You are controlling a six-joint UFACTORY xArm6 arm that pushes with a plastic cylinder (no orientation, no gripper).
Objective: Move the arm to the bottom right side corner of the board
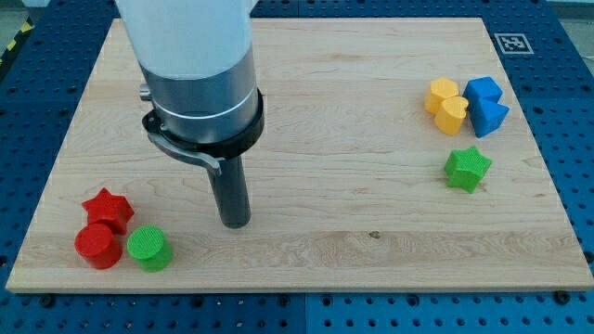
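My tip (pixel 236 223) rests on the wooden board (pixel 325 111) left of centre, in the lower half. It stands right of and slightly above a cluster at the view's bottom left: a red star (pixel 108 208), a red cylinder (pixel 96 246) and a green cylinder (pixel 148 248). The tip touches no block. The board's bottom right corner (pixel 568 278) is far to the tip's right.
At the view's right sit a yellow hexagonal block (pixel 441 94), a yellow heart (pixel 453 115), two blue blocks (pixel 483 91) (pixel 489 117) and a green star (pixel 466 168). A tag marker (pixel 510 42) sits at the board's top right corner.
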